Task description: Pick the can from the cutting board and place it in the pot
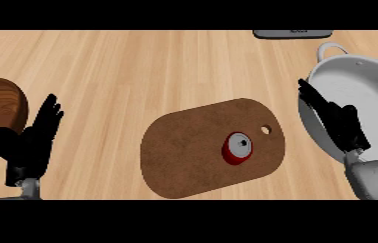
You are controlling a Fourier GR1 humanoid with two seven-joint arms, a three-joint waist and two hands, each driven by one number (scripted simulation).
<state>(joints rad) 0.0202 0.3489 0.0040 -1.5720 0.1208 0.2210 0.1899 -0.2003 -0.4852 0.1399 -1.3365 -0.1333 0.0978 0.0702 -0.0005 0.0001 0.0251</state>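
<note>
Resting with straight fingers over the near rim of the white pot (347,74): right hand (336,119). Just left of it, upright on the brown cutting board (184,152), near its hole: the red can (238,148). Open at the far left edge, fingers up: left hand (33,142).

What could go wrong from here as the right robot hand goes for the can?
The can stands upright near the cutting board's right end, so a sideways brush could tip it. The right robot hand, open, already overlaps the pot's rim and might bump it when swinging across.
</note>
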